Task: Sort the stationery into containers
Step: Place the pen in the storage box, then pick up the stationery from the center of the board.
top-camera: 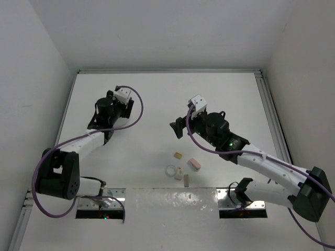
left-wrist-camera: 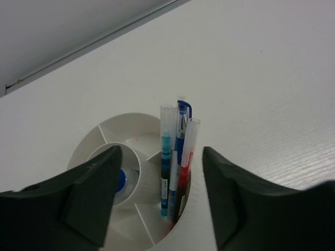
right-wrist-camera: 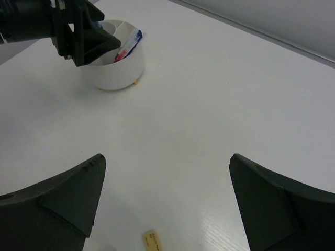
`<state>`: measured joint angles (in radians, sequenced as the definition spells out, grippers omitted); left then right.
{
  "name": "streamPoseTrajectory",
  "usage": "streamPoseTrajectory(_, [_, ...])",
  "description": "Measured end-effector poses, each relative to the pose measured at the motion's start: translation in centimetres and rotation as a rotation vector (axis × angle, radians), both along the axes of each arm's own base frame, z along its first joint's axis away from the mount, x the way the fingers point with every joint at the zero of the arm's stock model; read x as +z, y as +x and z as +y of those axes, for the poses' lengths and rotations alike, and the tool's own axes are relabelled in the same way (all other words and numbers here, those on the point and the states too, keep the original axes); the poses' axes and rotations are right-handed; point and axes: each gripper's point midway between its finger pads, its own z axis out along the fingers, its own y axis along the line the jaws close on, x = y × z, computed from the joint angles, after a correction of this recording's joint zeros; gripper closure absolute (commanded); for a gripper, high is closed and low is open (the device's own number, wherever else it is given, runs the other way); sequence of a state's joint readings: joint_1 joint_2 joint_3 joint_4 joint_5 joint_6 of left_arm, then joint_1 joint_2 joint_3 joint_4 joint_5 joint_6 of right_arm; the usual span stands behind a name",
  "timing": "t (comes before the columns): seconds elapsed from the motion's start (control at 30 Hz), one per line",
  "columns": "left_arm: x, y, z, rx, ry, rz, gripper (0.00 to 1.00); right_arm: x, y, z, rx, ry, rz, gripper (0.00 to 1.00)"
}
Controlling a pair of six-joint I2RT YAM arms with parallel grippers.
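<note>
Plainly, the right tool [right-wrist-camera: 166, 157] hangs spread and empty. The tan block [right-wrist-camera: 150, 240] lies just nearward of it, toward the near edge of the table [right-wrist-camera: 235, 78], with the pink eraser [top-camera: 194, 164] and tape ring [top-camera: 170, 170] close by, so this tool is the nearer one. The left tool [left-wrist-camera: 160, 151] (also spread) hovers over the tub [left-wrist-camera: 131, 123] — pens [left-wrist-camera: 178, 157] already inside.

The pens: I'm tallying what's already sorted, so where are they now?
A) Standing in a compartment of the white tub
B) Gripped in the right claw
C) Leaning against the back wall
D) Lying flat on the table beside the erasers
A: in the left wrist view the pens stand upright inside an outer compartment of the white tub.
</note>
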<state>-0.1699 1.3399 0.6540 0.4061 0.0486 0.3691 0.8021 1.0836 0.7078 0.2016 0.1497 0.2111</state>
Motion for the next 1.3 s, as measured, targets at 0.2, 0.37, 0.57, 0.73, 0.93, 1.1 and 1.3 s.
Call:
streamPoseTrajectory(0.2, [1.4,-0.8,-1.1,-0.052,-0.046,0.013,0.04,-0.1,-0.3,-0.5,-0.011,0.000,0.014,0.01])
streamPoseTrajectory(0.37, [6.3,-2.2,-3.0,-0.141,-0.109,-0.069,0.52,-0.5,-0.7,-1.3,-0.035,0.007,0.030,0.04])
streamPoseTrajectory(0.57, [7.7,-8.0,-8.8,-0.548,0.016,-0.078,0.63,-1.3,-1.4,-3.6,-0.115,0.016,0.052,0.24])
streamPoseTrajectory(0.73, [0.6,-14.7,-15.1,-0.943,0.112,0.251,0.44,-1.4,-2.0,-5.3,-0.173,0.032,0.067,0.24])
streamPoseTrajectory(0.93, [-5.4,-22.8,-18.2,-1.156,0.182,0.509,0.41,-2.2,-2.8,-6.8,-0.219,0.047,0.100,0.24])
streamPoseTrajectory(1.1, [-6.5,-25.4,-21.1,-1.217,0.188,0.525,0.42,-3.1,-3.5,-7.8,-0.249,0.041,0.140,0.24])
streamPoseTrajectory(1.3, [-9.8,-25.8,-22.1,-1.162,0.216,0.566,0.49,-4.8,-4.5,-9.2,-0.281,0.028,0.173,0.24])
